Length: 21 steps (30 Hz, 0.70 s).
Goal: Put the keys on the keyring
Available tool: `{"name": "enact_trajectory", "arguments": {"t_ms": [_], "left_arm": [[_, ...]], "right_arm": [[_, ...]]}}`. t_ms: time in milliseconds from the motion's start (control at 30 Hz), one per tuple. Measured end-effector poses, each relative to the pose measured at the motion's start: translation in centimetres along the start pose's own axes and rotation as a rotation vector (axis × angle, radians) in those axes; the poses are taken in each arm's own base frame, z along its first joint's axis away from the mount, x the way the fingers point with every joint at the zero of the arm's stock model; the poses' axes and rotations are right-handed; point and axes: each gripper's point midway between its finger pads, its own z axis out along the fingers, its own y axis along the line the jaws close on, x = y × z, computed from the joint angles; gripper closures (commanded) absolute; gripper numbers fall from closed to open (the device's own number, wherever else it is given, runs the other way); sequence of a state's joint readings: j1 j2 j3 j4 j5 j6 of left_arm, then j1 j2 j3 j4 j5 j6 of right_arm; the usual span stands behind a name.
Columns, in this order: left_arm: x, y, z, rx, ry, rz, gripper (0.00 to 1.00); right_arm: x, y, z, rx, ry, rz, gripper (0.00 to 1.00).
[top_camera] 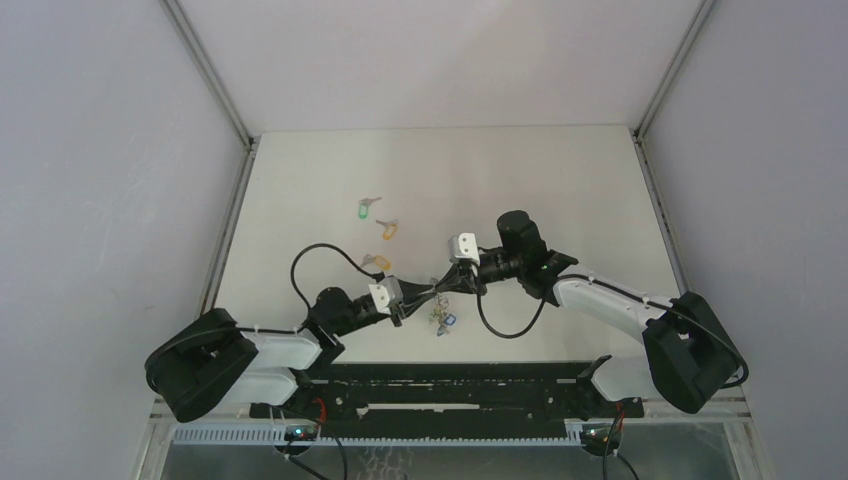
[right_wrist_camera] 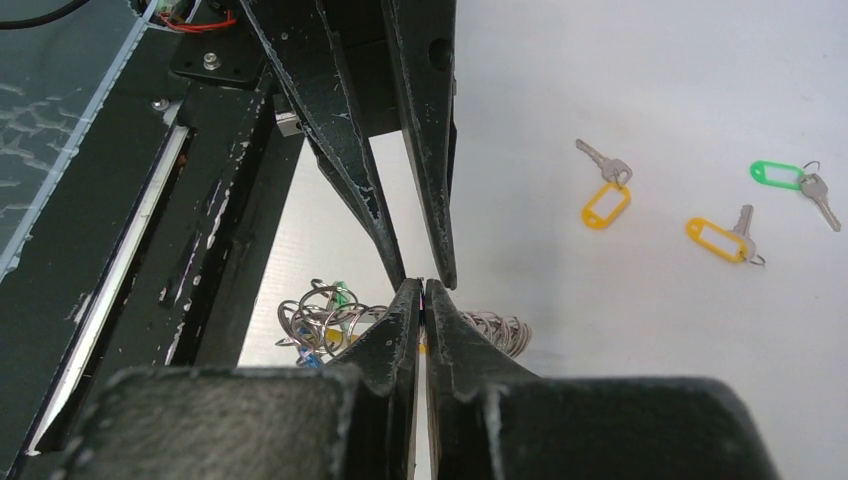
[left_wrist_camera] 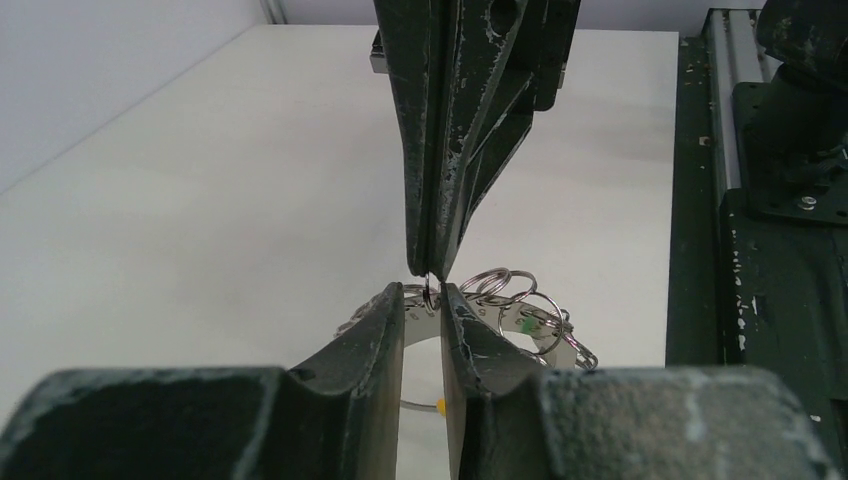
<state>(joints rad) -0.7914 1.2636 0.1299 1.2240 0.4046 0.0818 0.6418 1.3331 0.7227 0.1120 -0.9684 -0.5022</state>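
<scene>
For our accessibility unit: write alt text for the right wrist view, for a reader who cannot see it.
The right gripper, shut on the keyring, faces the left gripper tip to tip above a white table. Three loose keys lie beyond: two with orange tags, one green.

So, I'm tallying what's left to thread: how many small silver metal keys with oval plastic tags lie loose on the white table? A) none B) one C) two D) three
D: the green-tagged key, one orange-tagged key and a second orange-tagged key all lie apart on the table.
</scene>
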Motion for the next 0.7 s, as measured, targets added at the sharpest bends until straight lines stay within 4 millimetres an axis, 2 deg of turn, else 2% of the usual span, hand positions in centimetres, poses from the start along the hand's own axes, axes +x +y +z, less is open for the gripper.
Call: {"name": "enact_trajectory", "arguments": {"t_ms": [267, 433, 500, 700], "left_arm": [[0.18, -0.11, 0.34, 0.015, 0.012, -0.006, 0.83], [0.32, -0.17, 0.39, 0.019, 0.019, -0.009, 0.98], [0.49, -0.18, 0.38, 0.019, 0.025, -0.011, 1.0], [0.71, 0.09, 0.36, 0.006, 0.034, -0.013, 1.0]], "right_arm": [[-0.06, 0.06, 0.04, -0.003, -0.002, -0.002, 1.0], [0.01, 0.1, 0.13, -0.006, -0.001, -0.003, 1.0], [0.06, 0.12, 0.15, -0.007, 0.0, -0.002, 1.0], [0.14, 0.22, 0.01, -0.007, 0.005, 0.006, 0.79]]}}
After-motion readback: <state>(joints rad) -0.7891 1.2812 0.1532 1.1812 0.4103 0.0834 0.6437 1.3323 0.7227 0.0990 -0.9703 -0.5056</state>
